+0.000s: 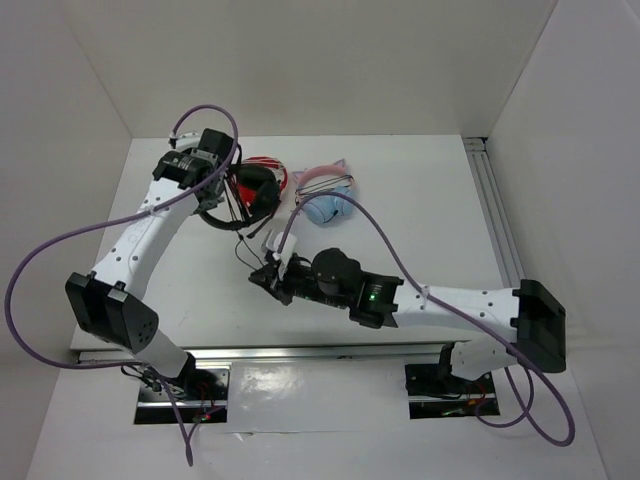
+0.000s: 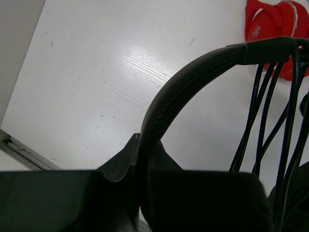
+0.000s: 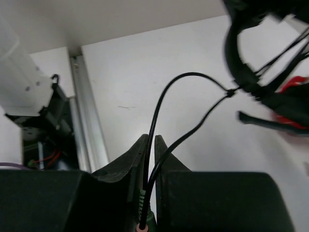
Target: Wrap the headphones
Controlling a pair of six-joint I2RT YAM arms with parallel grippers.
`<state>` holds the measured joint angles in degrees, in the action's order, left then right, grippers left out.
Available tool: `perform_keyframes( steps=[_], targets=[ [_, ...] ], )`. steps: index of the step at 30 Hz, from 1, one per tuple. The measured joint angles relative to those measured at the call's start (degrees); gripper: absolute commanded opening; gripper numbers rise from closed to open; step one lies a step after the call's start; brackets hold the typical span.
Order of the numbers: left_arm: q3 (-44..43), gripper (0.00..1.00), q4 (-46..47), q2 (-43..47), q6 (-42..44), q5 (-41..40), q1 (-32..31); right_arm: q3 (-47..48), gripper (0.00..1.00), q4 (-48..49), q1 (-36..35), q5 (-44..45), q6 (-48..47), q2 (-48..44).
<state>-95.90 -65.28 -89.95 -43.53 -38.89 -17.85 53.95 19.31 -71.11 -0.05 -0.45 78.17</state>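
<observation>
Two claws clamped, I see. Left claw (image 2: 144, 145) pinches headphones (image 2: 193, 75); right claw (image 3: 150, 145), at its 5 o'clock, grips cable (image 3: 193, 74).

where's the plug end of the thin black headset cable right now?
Right wrist view, bottom centre: the coloured plugs sit pinched in the right gripper, mid-table, nearer the arm bases than the black over-ear headphones that the left gripper holds.

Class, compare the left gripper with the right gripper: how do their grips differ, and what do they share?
The left gripper clamps the thick headband; the right gripper pinches the thin cable by its plugs. The left gripper sits farther back than the right gripper. Both are shut on the same black headphones.
</observation>
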Motion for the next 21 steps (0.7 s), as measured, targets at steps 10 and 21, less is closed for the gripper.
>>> perform_keyframes(
  steps=[10, 21],
  targets=[
    [16.24, 0.00, 9.44, 7.58, 12.50, 6.25, -5.73, 15.08, 0.00, -24.57, 7.43, 10.58, -19.21, 0.04],
    [26.29, 0.00, 14.53, 13.25, 17.81, 12.07, -20.39, 16.87, 0.00, -33.40, 16.15, 8.92, -25.79, 2.21]
  ],
)
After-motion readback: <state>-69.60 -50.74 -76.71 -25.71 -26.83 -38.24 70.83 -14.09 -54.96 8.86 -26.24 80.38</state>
